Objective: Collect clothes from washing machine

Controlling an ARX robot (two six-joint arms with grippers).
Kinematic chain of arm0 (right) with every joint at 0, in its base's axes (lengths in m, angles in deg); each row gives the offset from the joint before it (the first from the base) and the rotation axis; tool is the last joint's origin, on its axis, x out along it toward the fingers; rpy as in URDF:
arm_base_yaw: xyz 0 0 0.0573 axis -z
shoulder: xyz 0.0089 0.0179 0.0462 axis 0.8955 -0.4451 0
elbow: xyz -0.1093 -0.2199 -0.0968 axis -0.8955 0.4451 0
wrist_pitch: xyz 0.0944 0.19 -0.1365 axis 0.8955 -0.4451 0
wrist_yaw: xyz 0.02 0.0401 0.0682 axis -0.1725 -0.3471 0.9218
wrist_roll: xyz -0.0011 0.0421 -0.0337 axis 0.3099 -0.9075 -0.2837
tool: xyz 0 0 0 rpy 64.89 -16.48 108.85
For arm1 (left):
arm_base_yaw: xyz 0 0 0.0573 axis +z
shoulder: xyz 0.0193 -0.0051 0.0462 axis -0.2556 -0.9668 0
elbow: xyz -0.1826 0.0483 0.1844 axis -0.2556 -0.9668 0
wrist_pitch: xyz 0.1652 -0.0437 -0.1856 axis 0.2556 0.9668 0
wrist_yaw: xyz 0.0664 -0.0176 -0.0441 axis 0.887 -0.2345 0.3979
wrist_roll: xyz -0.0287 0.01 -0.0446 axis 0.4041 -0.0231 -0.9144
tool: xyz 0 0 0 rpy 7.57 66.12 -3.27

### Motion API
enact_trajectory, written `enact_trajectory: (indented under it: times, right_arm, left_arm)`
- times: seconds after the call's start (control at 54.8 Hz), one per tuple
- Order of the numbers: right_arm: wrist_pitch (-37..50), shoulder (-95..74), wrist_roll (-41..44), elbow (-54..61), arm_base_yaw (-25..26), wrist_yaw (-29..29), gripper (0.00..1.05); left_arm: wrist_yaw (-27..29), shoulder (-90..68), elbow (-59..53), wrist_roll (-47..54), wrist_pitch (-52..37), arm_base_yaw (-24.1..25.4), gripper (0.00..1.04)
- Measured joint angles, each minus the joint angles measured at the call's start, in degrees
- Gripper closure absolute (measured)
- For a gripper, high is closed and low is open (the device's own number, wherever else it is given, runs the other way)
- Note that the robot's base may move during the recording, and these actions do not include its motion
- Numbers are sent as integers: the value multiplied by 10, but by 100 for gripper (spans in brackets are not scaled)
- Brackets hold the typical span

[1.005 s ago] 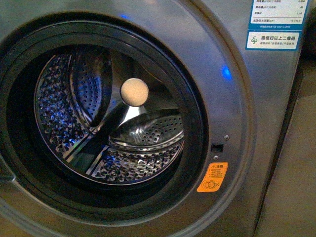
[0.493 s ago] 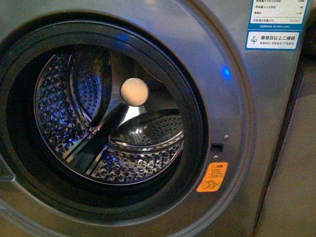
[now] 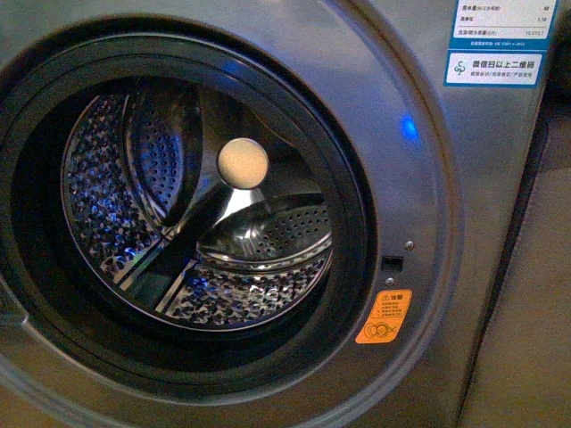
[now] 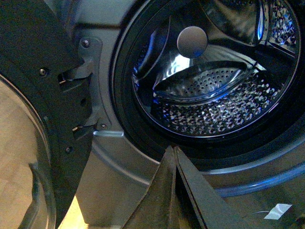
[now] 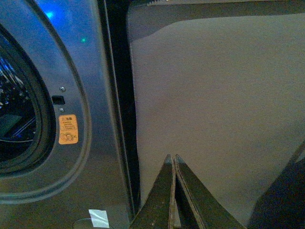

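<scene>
From the front, the washing machine (image 3: pixel 419 205) filled the frame, its perforated drum (image 3: pixel 196 232) bare, no clothes visible; the blue-white label (image 3: pixel 493 67) sat slightly higher than half a second before. At the left wrist, the left gripper (image 4: pixel 173 149) had its fingers pressed together below the porthole, beside the open door (image 4: pixel 43 109). At the right wrist, the right gripper (image 5: pixel 171 156) was likewise closed, near the orange warning sticker (image 5: pixel 68 129).

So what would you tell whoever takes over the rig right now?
Left gripper: shut, empty, in front of the washing machine below the open porthole.
Right gripper: shut, empty, off to the side of the machine near the orange sticker.
Door is swung open. Drum shows only bare steel; no clothes visible in any view.
Left to do: confirm where the clothes ended up; nothing here shows them.
</scene>
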Motion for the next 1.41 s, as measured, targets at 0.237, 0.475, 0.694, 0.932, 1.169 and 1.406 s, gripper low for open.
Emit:
enact_trajectory:
  times: [0.237, 0.475, 0.694, 0.932, 1.169, 1.406]
  right_arm:
    - [0, 0, 0, 0, 0, 0, 102]
    - [0, 0, 0, 0, 0, 0, 102]
    - [0, 0, 1, 0, 0, 0, 101]
    - [0, 0, 1, 0, 0, 0, 47]
    - [0, 0, 0, 0, 0, 0, 7]
    - [0, 0, 1, 0, 0, 0, 7]
  left_arm:
    - [0, 52, -17, 0, 40, 0, 101]
    - [0, 114, -33, 0, 79, 0, 101]
    - [0, 135, -49, 0, 79, 0, 96]
    - [0, 136, -49, 0, 79, 0, 41]
    - [0, 136, -49, 0, 79, 0, 7]
    - [0, 136, -49, 0, 79, 0, 7]
